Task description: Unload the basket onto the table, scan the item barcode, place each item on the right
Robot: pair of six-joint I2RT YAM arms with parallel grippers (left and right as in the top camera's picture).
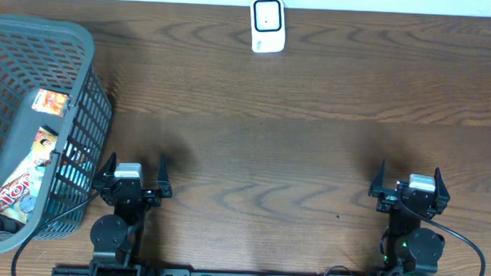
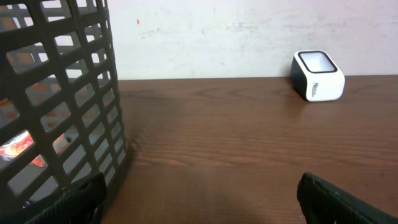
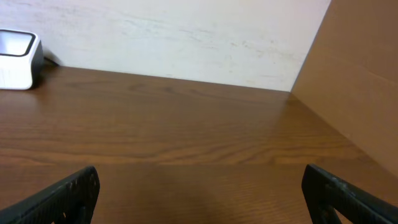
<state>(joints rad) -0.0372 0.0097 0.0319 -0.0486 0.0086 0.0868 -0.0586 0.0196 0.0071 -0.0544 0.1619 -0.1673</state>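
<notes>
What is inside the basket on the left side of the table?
The basket holds at least three snack packets in red and orange wrappers. Its mesh wall hides part of them, and anything lying beneath them cannot be seen.

Wooden table (image 1: 269,155) — basket (image 1: 89,124), scanner (image 1: 267,24)

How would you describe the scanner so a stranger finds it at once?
Start at the brown table and follow its far edge, by the white wall. Near the middle of that edge stands the scanner, a small white box with a dark-framed window. The grey basket at the left end is far larger and latticed.
</notes>
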